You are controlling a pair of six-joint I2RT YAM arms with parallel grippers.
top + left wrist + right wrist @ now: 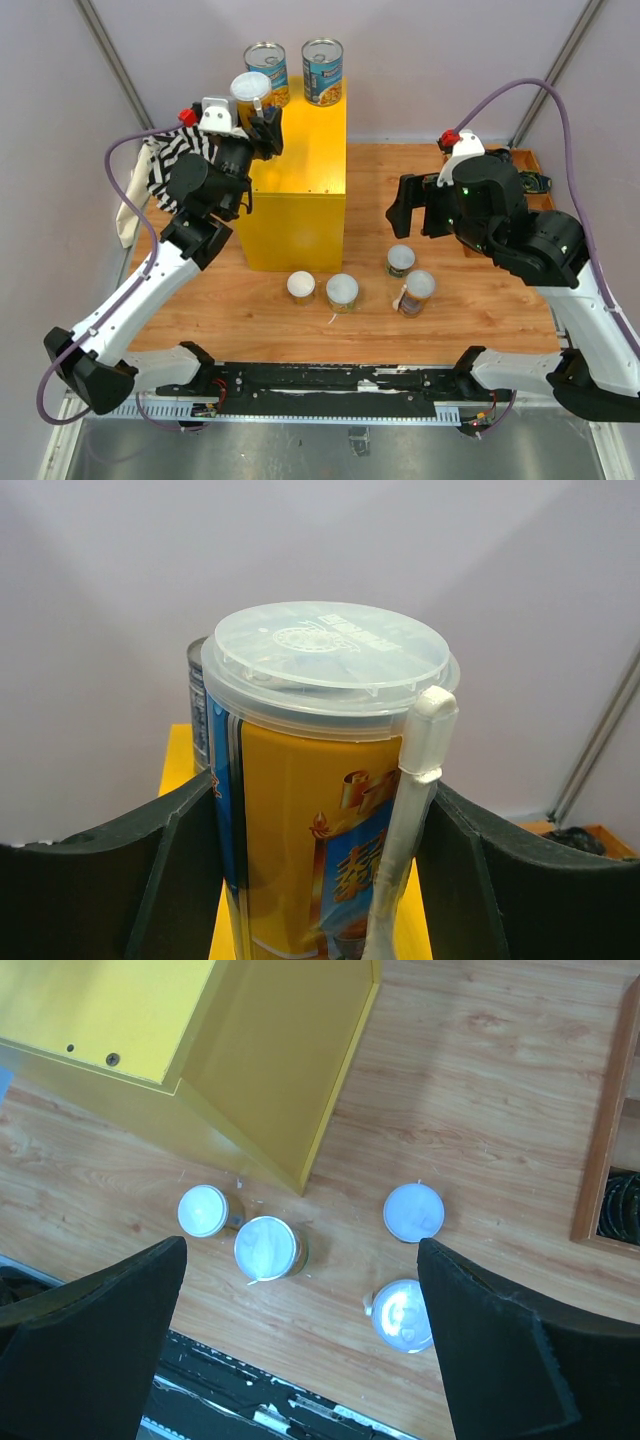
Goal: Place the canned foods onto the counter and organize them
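My left gripper [258, 120] is shut on a yellow-and-blue can with a clear plastic lid [320, 780] and a white spoon taped to its side, held over the back left of the yellow counter [305, 170]. Two silver-topped cans [266, 68] [322, 70] stand at the counter's far edge; one shows behind the held can [200, 700]. Several lidded cans stand on the table in front of the counter [301, 286] [342, 292] [400, 262] [417, 290]. My right gripper [300, 1360] is open and empty, high above them [266, 1248] [414, 1211].
A brown wooden tray [530, 175] sits at the right behind my right arm, its edge in the right wrist view [605, 1140]. A striped cloth [170, 165] hangs left of the counter. A black rail [330, 385] runs along the table's near edge.
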